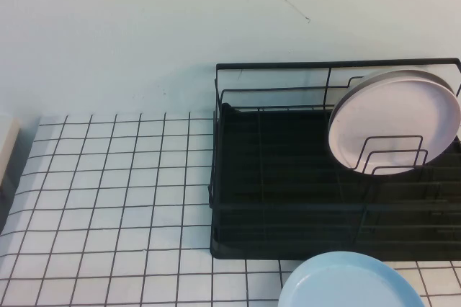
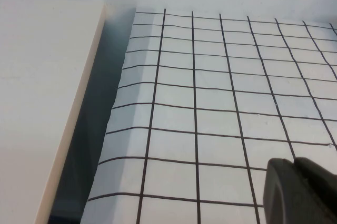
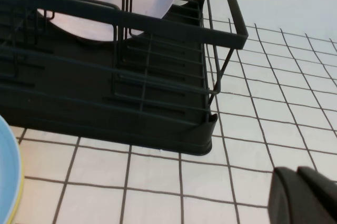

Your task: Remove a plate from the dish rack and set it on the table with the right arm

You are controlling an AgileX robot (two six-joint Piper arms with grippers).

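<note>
Nearest the robot, a light blue plate (image 1: 351,282) lies flat on the table (image 1: 115,199), just in front of the dish rack (image 1: 288,231); a yellowish edge shows under it in the right wrist view, so there may be 2 things stacked there.

Neither arm appears in the high view. The right gripper (image 3: 305,196) shows only as a dark tip in its own wrist view, low over the tiles just outside the rack's near right corner, and I cannot tell how its fingers stand. The left gripper (image 2: 301,191) is likewise a dark tip over bare tiles near the table's left edge, beside a pale slab (image 2: 42,103), well away from the rack; its fingers cannot be read either.

Further back, the plate (image 1: 395,121) stands on edge in the rack's far right part, leaning against the back wires behind upright dividers (image 1: 392,154).

The task looks to be at its 1st step, the approach. The next move calls for the right gripper to rise over the rack wall and take the plate's upper rim.
</note>
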